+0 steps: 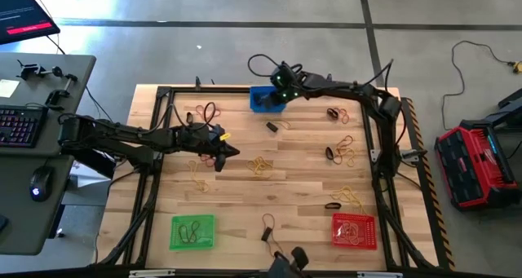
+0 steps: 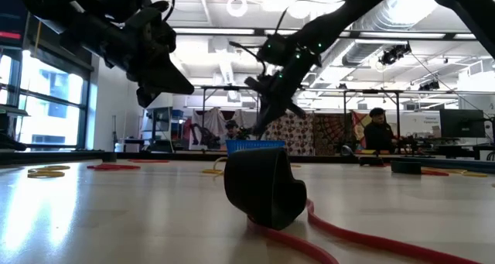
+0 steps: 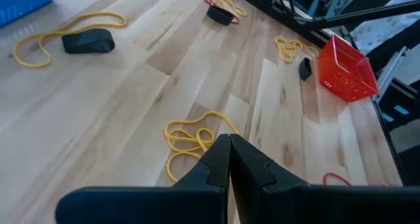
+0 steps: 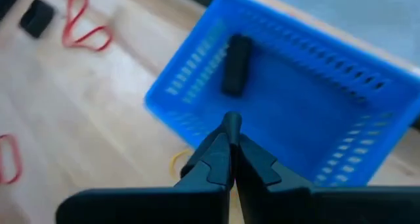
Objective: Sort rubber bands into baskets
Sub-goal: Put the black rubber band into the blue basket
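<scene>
baskets (image 1: 266, 101): 3 (blue, green, red); arms: 2; rubber bands (image 1: 261, 165): many, uncounted

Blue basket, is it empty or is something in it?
Not empty: the blue basket holds one black band, seen lying on its floor in the right wrist view.

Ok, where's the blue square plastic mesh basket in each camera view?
High view: blue square plastic mesh basket at the table's far edge, under the right gripper.
Low view: blue rim mid-picture, behind the dark object.
Left wrist view: corner at upper left.
Right wrist view: centre and right of the frame, black piece inside.
Shared landmark: the right gripper above it.
</scene>
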Robot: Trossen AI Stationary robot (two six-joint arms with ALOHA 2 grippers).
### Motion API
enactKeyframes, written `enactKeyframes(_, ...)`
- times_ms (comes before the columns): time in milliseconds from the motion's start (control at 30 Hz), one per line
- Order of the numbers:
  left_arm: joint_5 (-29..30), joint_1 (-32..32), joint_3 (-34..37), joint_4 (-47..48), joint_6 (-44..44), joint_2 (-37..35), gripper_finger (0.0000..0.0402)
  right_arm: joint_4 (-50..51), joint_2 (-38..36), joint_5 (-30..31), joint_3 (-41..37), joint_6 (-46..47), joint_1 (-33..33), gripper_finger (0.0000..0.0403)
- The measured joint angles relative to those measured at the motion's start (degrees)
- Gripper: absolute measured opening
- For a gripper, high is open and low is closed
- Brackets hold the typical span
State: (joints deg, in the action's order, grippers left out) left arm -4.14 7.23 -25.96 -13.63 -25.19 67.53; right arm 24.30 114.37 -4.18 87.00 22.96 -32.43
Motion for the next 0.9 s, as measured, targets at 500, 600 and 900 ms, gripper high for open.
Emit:
enactKeyframes(500, 3.3, 0.0, 0.0, 0.0, -1.2, 0.0, 0.0000, 1.3, 3.9, -2.0, 0.0, -3.6, -3.5, 0.0000)
enactKeyframes(600, 3.3, 0.0, 0.0, 0.0, -1.2, 0.0, 0.0000, 1.4, 3.9, -1.8, 0.0, -3.6, -4.2, 0.0000)
enactKeyframes(900, 4.0, 0.0, 0.0, 0.0, -1.1, 0.0, 0.0000, 5.5, 3.9, -1.9, 2.6, -7.5, -5.6, 0.0000)
